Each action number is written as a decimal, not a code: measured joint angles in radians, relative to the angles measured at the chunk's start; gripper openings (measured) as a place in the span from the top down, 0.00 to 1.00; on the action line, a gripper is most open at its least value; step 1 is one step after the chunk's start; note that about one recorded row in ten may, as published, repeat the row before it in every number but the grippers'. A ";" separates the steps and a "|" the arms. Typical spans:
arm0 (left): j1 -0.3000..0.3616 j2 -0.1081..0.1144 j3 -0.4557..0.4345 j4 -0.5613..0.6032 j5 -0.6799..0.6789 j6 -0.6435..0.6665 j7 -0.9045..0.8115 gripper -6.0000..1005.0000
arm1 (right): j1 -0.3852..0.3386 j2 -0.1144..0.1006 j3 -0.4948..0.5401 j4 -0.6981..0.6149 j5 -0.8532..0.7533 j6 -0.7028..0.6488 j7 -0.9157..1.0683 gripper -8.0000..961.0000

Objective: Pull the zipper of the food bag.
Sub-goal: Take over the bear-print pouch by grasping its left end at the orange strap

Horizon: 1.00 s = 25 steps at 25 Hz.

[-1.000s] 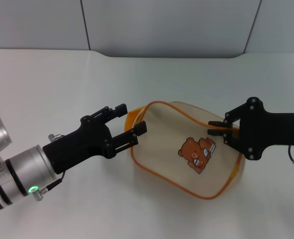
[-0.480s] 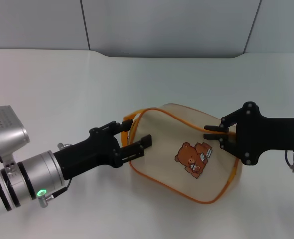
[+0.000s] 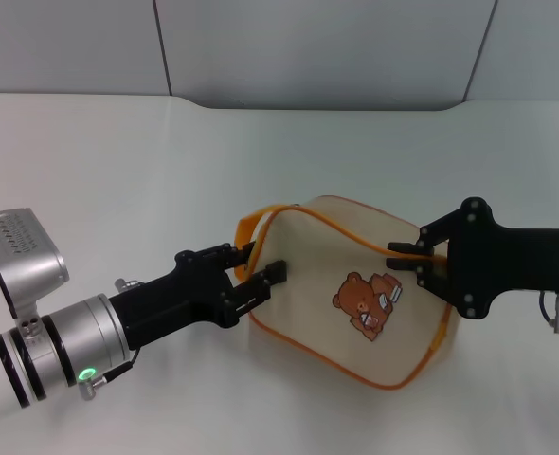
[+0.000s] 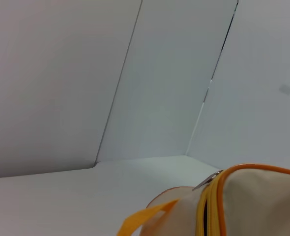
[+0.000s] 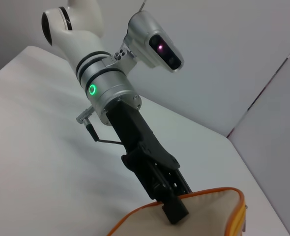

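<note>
The food bag (image 3: 355, 303) lies on its side on the white tabletop (image 3: 118, 171), bear print up, between the two arms. It has slid a little toward the robot over the last second and has barely moved in the last half second. The zipper (image 4: 206, 206) runs along the orange-trimmed edge at the bag's left end; the left wrist view shows its small silvery pull tab (image 4: 207, 180) sticking up at the top of that dark zip line, with the orange strap handle (image 3: 248, 226) beside it. The left end effector (image 3: 253, 269) has pushed forward and now sits right at that end, fingers parted narrowly and straddling the bag's corner. I cannot tell whether it has the tab. The right end effector (image 3: 408, 258) stays pinched shut on the orange piping at the far end, bracing the bag. The grasp on the bag's left edge looks imminent, not confirmed.
</note>
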 joint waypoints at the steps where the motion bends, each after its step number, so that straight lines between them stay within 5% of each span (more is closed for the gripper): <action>1: -0.001 0.001 0.002 -0.003 0.001 -0.001 0.000 0.51 | -0.002 0.000 0.000 0.005 0.005 0.001 0.000 0.94; 3: -0.004 0.000 0.004 -0.003 0.003 -0.001 0.001 0.59 | -0.002 0.000 0.000 0.010 0.012 0.001 -0.001 0.94; 25: -0.006 0.003 -0.007 -0.012 0.000 0.050 0.007 0.83 | -0.012 -0.001 0.002 0.208 0.184 -0.010 -0.123 0.95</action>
